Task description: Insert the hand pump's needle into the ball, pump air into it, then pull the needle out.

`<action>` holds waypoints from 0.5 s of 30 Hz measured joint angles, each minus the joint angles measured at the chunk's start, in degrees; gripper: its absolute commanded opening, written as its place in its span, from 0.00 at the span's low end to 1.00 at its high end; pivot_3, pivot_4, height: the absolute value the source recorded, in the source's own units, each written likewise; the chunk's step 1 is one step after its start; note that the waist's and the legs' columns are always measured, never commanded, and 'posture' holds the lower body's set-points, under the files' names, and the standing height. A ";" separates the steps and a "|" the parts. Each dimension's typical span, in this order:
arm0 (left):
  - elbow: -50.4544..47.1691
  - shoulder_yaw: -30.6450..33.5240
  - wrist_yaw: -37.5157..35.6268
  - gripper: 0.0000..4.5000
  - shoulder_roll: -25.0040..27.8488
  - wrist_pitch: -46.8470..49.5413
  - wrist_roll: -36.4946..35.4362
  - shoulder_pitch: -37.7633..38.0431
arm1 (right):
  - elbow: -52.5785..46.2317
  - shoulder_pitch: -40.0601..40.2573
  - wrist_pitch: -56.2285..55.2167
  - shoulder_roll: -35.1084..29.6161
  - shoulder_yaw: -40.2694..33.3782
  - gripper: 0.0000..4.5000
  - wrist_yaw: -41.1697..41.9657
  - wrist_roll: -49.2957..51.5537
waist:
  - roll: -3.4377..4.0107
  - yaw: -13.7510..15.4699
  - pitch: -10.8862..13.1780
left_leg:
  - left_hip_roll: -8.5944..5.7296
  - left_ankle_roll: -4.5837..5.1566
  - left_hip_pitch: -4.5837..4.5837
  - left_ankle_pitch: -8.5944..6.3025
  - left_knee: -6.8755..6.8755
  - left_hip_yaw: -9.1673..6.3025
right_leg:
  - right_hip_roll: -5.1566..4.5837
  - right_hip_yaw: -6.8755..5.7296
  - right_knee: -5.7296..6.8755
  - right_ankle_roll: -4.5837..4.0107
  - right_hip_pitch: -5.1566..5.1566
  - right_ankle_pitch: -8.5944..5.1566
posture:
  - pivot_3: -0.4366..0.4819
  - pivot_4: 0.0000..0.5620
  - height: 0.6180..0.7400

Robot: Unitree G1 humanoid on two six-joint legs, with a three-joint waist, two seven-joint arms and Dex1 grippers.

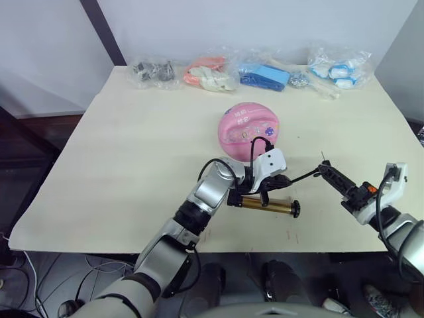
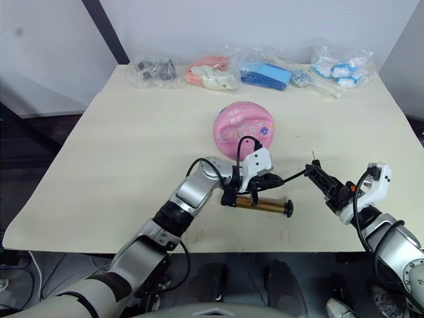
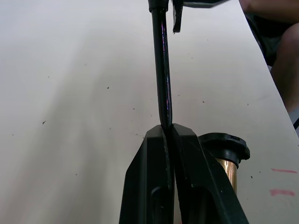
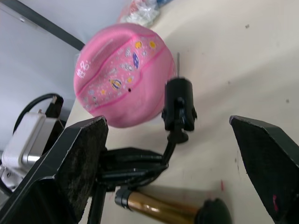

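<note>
The pink ball (image 1: 248,129) rests on the table (image 1: 132,165) past both grippers. In front of it the hand pump (image 1: 266,205) lies on its side, gold barrel showing, black cap (image 3: 224,147) at one end. My left gripper (image 1: 285,179) is shut on the thin black hose (image 3: 162,70) just above the pump. The hose runs right to the black fitting (image 4: 180,109), from which the needle (image 4: 177,60) sticks out, clear of the ball (image 4: 121,79). My right gripper (image 4: 168,123) is wide open, its fingers (image 4: 84,158) on either side of the fitting without touching it.
Several clear bags of small items line the table's far edge: dark parts (image 1: 154,71), orange and white pieces (image 1: 212,73), blue pieces (image 1: 265,74), white and blue pieces (image 1: 338,66). The table's front edge runs just below the pump.
</note>
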 measured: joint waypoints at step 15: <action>-1.35 0.00 1.04 0.00 0.25 2.11 -1.54 0.18 | 0.87 -2.05 -0.01 1.92 0.31 0.81 0.17 -3.69 | 0.00 0.04 0.00 | 0.00 0.00 -0.02 0.00 0.00 -0.01 | 0.00 -0.01 -0.01 0.00 0.00 0.00 | 0.48 0.27 1.00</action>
